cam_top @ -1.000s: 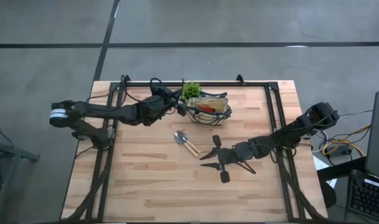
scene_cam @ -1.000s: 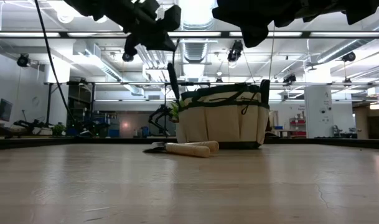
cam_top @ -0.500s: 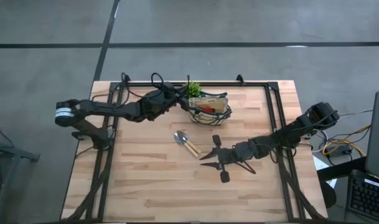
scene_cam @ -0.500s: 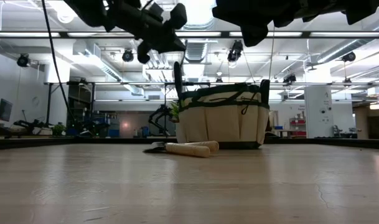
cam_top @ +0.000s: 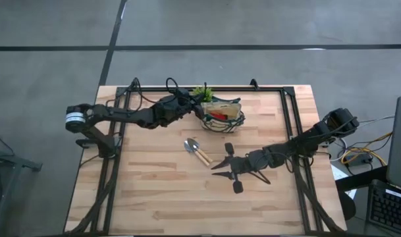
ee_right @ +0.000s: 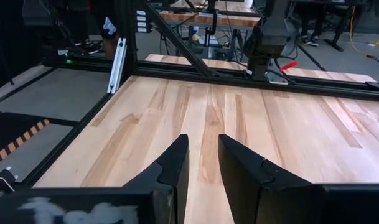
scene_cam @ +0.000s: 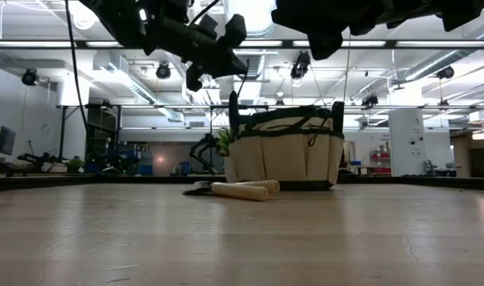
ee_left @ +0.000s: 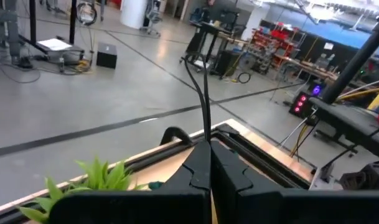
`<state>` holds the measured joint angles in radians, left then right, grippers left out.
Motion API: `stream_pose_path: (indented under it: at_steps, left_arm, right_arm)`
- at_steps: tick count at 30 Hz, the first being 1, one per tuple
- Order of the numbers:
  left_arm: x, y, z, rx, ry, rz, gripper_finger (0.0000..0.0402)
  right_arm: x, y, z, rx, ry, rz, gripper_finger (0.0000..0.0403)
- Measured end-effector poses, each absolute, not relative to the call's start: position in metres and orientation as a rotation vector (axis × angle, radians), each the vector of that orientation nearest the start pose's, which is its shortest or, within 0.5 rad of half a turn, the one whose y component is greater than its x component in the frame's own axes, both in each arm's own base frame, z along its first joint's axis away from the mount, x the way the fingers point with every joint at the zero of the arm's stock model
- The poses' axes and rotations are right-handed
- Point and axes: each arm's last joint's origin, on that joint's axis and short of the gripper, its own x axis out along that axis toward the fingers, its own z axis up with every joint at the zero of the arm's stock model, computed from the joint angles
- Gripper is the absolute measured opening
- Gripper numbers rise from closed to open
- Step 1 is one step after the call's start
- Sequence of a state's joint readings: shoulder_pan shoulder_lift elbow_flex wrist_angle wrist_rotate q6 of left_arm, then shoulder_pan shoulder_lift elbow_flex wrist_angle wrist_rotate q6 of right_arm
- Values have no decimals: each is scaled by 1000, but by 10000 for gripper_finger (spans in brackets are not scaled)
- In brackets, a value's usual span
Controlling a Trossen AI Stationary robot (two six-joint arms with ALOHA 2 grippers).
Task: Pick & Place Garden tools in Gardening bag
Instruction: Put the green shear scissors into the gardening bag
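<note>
Trowel (cam_top: pixel 198 152) lies flat, blade toward back left; left tool (cam_top: pixel 191 110) clenched, right tool (cam_top: pixel 228 169) parted, empty.

Overhead, table-level, two wrist views — shared table (cam_top: pixel 160 191)

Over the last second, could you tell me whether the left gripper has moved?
Yes. In the high view the left gripper has moved rightward toward the gardening bag, past the small plant, and is now nearly at the bag's left rim.

grey concrete floor (cam_top: pixel 55 26), fluorescent ceiling strips (scene_cam: pixel 432 44), wooden table (cam_top: pixel 160 197), workshop benches.
</note>
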<state>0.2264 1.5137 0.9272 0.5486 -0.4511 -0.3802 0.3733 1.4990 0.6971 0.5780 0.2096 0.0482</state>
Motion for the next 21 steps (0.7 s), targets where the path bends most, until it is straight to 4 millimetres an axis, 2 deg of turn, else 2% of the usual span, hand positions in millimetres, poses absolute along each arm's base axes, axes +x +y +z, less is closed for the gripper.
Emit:
stream_pose_path:
  at_steps: [11,21]
  left_arm:
    - [324,87,266,-391,46,614,4]
    - [326,86,275,-394,-9,432,2]
  right_arm:
    - [289,107,211,-17,224,157,95]
    - [289,107,211,-16,219,156,89]
